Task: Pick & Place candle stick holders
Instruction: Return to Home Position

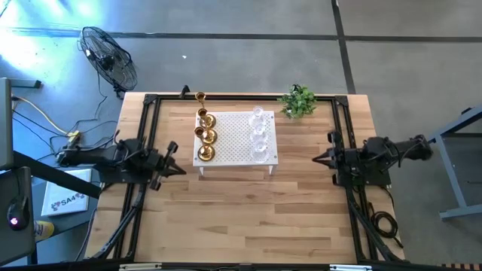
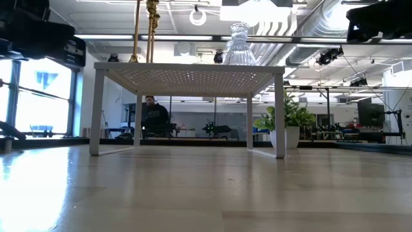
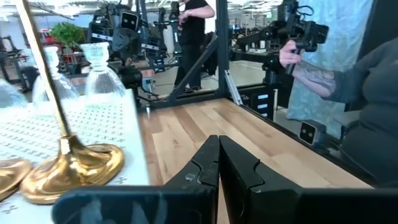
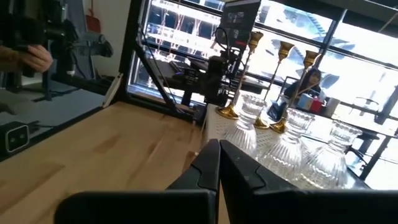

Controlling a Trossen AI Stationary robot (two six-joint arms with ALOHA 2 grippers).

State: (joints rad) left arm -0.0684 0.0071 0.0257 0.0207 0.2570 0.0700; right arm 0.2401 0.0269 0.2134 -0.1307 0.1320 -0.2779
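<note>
Several gold brass candle stick holders [image 1: 205, 136] stand in a row on the left side of a white perforated stand [image 1: 235, 159]. Clear glass holders [image 1: 258, 135] stand in a row on the stand's right side. My left gripper [image 1: 181, 168] is shut and empty, left of the stand's near left corner, pointing toward it. My right gripper [image 1: 318, 159] is shut and empty, right of the stand. The left wrist view shows a gold base [image 3: 74, 168] and glass holders [image 3: 99, 74]; the right wrist view shows glass holders [image 4: 289, 146].
A small green plant [image 1: 299, 102] stands at the far right of the table. A black frame [image 1: 151, 102] runs along the table's edges. Bare wood lies in front of the stand. Beyond the table, a person [image 3: 348, 74] holds a handle and another [image 3: 196, 37] stands farther off.
</note>
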